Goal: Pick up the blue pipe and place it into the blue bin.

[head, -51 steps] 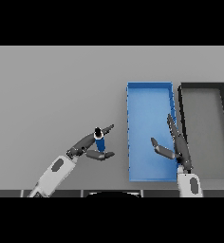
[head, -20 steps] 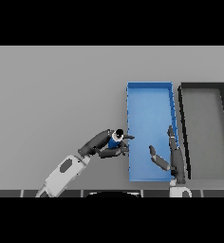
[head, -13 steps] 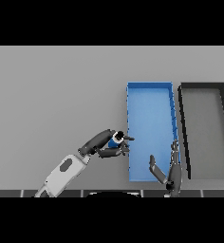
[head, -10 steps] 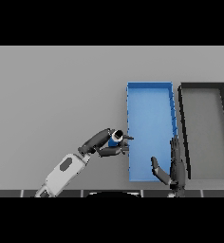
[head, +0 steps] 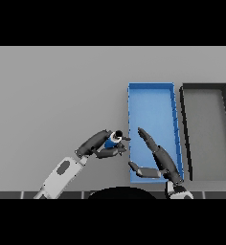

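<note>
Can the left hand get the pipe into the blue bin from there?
Probably yes. The left hand grips the pipe right beside the blue bin, though the right hand hovers over the bin's near end.

No readable text anywhere.
Nothing legible is showing on the blue pipe, the blue bin or the dark bin, as far as this view allows.

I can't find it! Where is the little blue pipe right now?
The blue pipe is in the robot's left hand, left of centre in the head view, just outside the blue bin's left wall.
</note>
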You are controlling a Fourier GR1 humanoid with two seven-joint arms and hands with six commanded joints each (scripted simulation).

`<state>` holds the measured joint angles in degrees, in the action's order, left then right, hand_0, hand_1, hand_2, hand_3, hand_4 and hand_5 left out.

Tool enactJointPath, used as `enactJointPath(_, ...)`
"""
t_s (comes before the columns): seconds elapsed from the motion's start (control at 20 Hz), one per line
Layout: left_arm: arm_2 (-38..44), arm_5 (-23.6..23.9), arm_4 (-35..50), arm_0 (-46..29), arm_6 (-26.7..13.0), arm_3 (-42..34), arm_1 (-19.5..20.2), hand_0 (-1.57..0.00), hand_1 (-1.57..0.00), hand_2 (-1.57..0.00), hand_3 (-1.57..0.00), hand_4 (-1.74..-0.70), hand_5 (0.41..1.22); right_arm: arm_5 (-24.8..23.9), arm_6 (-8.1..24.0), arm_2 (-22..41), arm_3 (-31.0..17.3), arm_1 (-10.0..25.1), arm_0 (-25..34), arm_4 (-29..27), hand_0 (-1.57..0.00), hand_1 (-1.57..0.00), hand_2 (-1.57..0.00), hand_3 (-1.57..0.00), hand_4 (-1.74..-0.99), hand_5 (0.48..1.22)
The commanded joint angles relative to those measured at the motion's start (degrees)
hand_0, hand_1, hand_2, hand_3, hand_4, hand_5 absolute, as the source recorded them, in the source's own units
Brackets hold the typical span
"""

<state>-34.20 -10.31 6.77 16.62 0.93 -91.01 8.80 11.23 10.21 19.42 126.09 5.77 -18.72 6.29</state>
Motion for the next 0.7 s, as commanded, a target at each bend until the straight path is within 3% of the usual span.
enactJointPath(0.0,-0.07,0.45,-0.37,-0.07,-0.37,-0.23,-0.17,-1.57,-1.57,-1.57,-1.44,-1.73,1.221,0.66,2.07,0.12,0.97,0.49,2.34,-0.29,0.0,0.0,0.0,0.0,-1.297,0.522)
enactJointPath(0.1,-0.11,0.17,-0.82,0.33,-0.23,0.33,-0.48,-1.57,-1.57,-1.57,-1.43,-1.73,1.221,2.13,6.35,-0.04,0.8,1.09,8.52,-1.55,0.0,0.0,0.0,0.0,-1.297,0.526)
enactJointPath(0.25,0.06,0.21,-1.0,0.34,-0.1,1.38,-1.25,-1.57,-1.57,-1.57,-1.44,-1.73,1.221,4.3,10.15,0.92,-0.64,1.66,15.65,-2.48,0.0,0.0,0.0,0.0,-1.304,0.532)
enactJointPath(0.45,0.38,-1.86,-0.3,0.16,3.09,1.6,-0.59,-1.57,-1.57,-1.57,-1.47,-1.73,1.221,5.83,14.44,2.05,-4.8,-0.06,24.73,-4.13,0.0,0.0,0.0,0.0,-1.26,0.531)
enactJointPath(0.65,1.37,-3.06,1.37,1.21,1.36,2.14,-0.91,-1.57,-1.57,-1.57,-1.51,-1.73,1.221,5.82,16.51,2.46,-6.32,-1.65,29.86,-5.15,0.0,0.0,0.0,0.0,-1.226,0.52)
